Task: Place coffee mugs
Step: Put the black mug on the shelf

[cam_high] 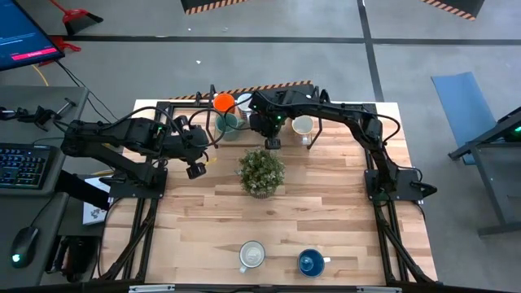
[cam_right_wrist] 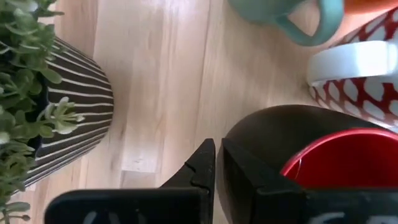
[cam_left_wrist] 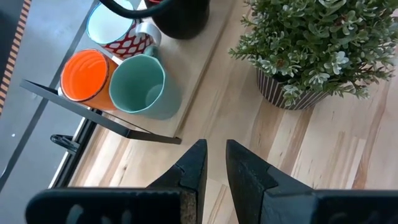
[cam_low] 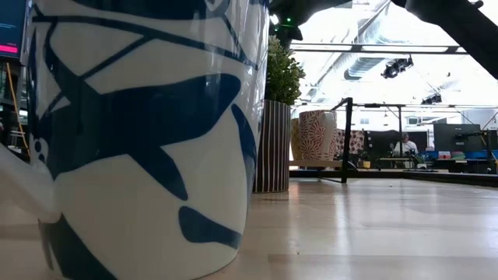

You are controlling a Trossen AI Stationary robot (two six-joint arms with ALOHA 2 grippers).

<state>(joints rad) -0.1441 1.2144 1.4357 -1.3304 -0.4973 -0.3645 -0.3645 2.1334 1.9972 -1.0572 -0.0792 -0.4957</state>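
At the far edge, an orange mug (cam_left_wrist: 85, 76), a teal mug (cam_left_wrist: 138, 84) and a white mug with a red pattern (cam_left_wrist: 115, 28) stand together. A dark red mug (cam_right_wrist: 336, 158) stands on its base beside them (cam_left_wrist: 180, 15); my right arm hides it in the high view. A cream mug (cam_high: 303, 124) stands further right. A white mug (cam_high: 251, 255) and a blue mug (cam_high: 310, 262) stand at the near edge. My right gripper (cam_right_wrist: 216, 144) is shut, right beside the dark red mug's outer wall. My left gripper (cam_left_wrist: 216, 146) is slightly open and hovers left of the plant (cam_high: 195, 171). My right gripper comes down from above beside the dark red mug's outer wall (cam_right_wrist: 273, 124). One finger (cam_right_wrist: 242, 174) stands against that dark wall in the wrist view, and I cannot tell whether it touches. The mug stands upright on a low shelf.
A leafy plant in a striped pot (cam_high: 261, 171) stands mid-table between the arms. A dark frame rail (cam_left_wrist: 99, 109) runs along the far edge by the mugs. Bare wood lies between the plant and the near-edge mugs. The low view is largely blocked by a blue-patterned white mug (cam_low: 140, 132).
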